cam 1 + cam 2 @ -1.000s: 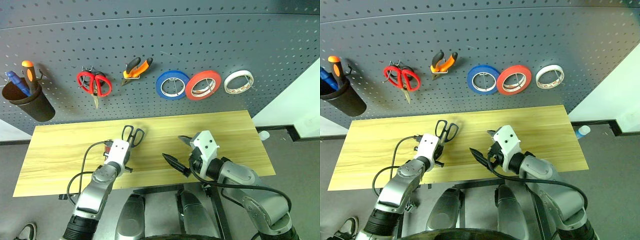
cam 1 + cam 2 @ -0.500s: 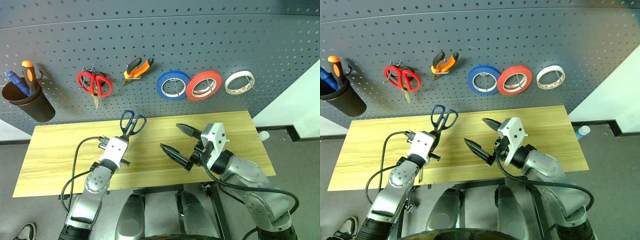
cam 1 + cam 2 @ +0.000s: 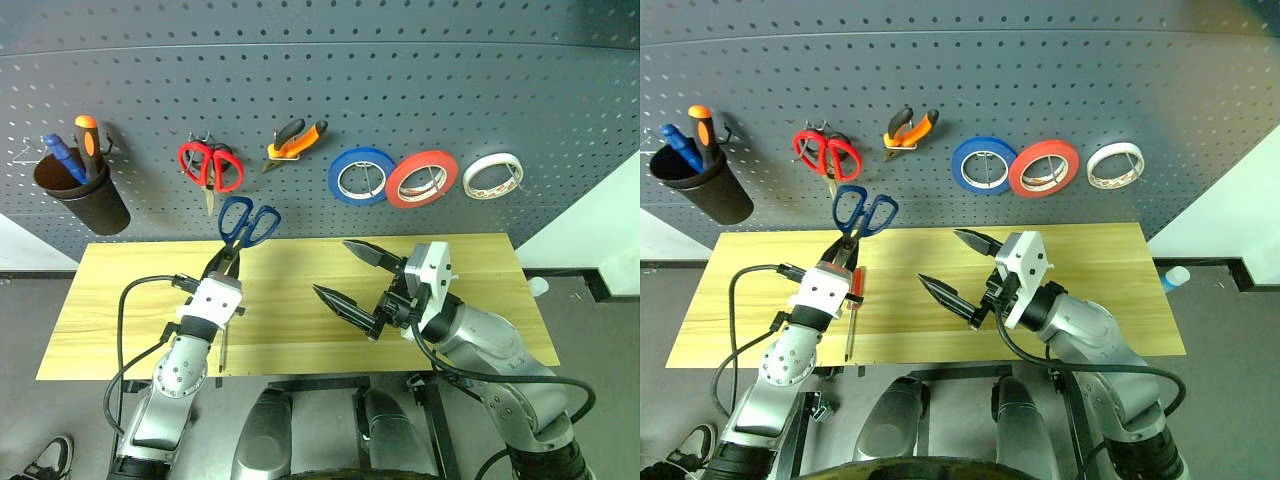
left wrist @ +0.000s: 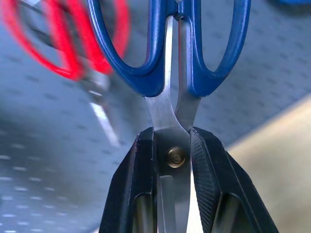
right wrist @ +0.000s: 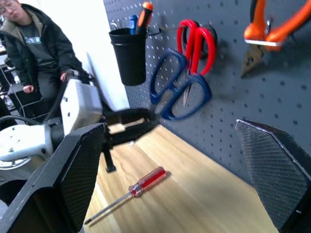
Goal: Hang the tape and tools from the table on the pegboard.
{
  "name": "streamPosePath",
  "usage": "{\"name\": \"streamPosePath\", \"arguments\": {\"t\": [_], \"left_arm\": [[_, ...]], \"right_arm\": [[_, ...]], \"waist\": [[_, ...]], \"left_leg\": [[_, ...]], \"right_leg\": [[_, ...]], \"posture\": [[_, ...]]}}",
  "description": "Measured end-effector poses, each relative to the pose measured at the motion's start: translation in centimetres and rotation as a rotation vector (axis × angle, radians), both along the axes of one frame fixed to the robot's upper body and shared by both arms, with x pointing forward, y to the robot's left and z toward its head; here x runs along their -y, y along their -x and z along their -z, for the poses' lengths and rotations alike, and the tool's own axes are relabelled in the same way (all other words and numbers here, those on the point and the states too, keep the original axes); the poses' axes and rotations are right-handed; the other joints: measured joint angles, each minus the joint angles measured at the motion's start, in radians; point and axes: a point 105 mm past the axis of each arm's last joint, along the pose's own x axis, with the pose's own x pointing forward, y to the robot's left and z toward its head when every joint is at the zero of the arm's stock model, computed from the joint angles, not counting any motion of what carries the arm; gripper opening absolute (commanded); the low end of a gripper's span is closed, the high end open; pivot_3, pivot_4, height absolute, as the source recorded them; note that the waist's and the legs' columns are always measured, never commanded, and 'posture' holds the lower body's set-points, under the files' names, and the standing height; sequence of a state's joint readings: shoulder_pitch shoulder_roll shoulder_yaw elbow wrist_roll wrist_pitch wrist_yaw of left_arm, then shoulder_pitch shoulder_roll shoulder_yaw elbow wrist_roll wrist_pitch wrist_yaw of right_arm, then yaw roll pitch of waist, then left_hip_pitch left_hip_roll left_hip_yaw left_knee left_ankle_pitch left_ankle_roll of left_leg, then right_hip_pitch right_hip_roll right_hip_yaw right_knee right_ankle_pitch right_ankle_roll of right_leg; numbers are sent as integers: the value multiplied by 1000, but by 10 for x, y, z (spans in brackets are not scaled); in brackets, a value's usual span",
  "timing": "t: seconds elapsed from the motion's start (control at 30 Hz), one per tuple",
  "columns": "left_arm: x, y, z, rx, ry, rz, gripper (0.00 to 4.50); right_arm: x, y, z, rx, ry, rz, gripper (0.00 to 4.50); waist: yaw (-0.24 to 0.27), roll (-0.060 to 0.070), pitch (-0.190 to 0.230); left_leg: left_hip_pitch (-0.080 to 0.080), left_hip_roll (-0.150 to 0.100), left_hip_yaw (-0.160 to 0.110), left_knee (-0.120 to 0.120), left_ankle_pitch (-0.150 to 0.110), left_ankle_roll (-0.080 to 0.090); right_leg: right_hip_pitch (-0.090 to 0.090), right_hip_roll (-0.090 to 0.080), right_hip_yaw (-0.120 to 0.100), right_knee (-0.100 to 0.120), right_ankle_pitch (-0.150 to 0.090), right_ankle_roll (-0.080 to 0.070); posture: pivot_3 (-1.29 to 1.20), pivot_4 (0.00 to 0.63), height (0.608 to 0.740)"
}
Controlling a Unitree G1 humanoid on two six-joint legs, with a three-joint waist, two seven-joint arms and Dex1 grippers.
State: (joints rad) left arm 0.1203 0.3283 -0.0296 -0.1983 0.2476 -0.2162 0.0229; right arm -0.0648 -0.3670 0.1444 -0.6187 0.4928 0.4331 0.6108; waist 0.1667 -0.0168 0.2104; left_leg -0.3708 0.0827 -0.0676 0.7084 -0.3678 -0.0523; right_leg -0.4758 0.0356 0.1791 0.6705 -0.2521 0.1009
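My left gripper [image 3: 223, 266] is shut on the blue-handled scissors [image 3: 248, 221] at their pivot [image 4: 175, 158]. It holds them handles-up above the table [image 3: 120, 290], in front of the pegboard [image 3: 420, 80] and just below the red scissors [image 3: 211, 165]. The small red-handled screwdriver [image 3: 853, 290] lies on the table beside my left arm. The orange-and-black pliers [image 3: 298, 137] and the cream tape [image 3: 492, 176] hang on the pegboard. My right gripper [image 3: 357, 280] hovers open over the table's middle, holding nothing.
A blue roll [image 3: 361, 177] and a red roll [image 3: 422, 178] hang between the pliers and the tape. A black cup [image 3: 82, 196] with an orange-topped screwdriver hangs at far left. A person [image 5: 34, 46] is off to my left. A small bottle [image 3: 1174, 277] sits past the table's right end.
My left gripper has lifted the scissors off the table and tilted them up toward the pegboard, uncovering the screwdriver. My right gripper rose a little and stayed open.
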Motion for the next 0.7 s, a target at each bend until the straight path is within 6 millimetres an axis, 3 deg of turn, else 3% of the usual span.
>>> {"name": "streamPosePath", "arguments": {"t": [0.33,0.53,0.7], "left_arm": [[-18,-1,-18,92,62,-118,652],[-20,-20,-31,107,111,-130,652],[-19,-33,-24,56,129,-114,652]], "right_arm": [[3,-11,10,-7,28,-10,4500],[3,-12,12,0,42,-12,4500],[4,-12,13,-2,45,-8,4500]], "waist": [[50,0,-28],[86,0,-35],[92,0,-42]], "left_leg": [[2,0,0,5,0,0],[14,0,0,6,0,0],[15,0,0,6,0,0]], "right_leg": [[3,0,-1,1,2,-1],[15,0,-1,0,3,-1],[16,1,-1,0,3,-1]], "posture": [[371,89,677],[361,90,677],[346,92,677]]}}
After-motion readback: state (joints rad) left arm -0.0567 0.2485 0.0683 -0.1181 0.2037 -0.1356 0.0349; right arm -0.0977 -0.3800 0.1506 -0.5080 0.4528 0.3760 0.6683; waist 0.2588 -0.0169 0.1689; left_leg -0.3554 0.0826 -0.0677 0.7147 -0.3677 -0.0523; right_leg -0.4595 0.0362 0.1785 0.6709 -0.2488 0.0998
